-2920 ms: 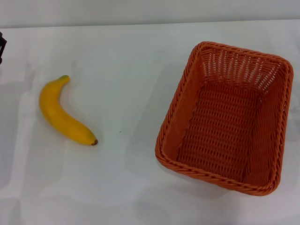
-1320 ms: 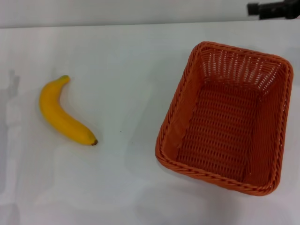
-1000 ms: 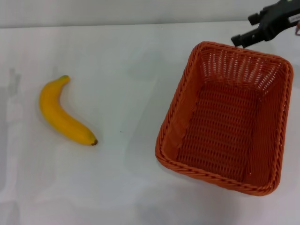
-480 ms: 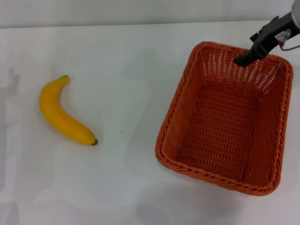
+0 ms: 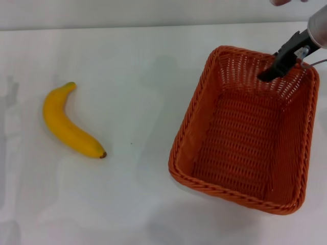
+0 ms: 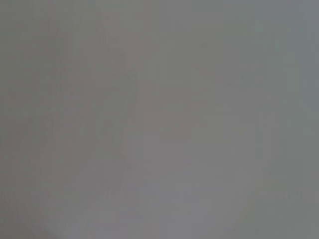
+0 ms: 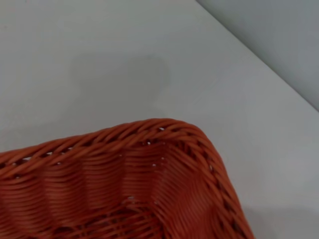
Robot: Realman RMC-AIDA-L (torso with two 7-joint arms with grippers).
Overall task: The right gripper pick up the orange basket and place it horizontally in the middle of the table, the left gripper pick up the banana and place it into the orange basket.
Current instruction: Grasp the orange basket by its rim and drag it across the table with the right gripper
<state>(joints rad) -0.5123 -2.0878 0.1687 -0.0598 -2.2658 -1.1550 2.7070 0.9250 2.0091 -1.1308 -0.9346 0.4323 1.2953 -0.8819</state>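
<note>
**Right pincer dips at the basket's far rim, nothing moved yet**

The right pincer hangs over the far wall of the orange basket, one dark finger showing inside the rim; how wide it stands, I cannot tell, and no grip is evident. The basket sits on the right of the surface, its long side running away from the robot, so lifting, turning and centring all remain. The banana lies well apart on the left, untouched. Left pincer out of sight. Nothing blocks the middle.
</note>
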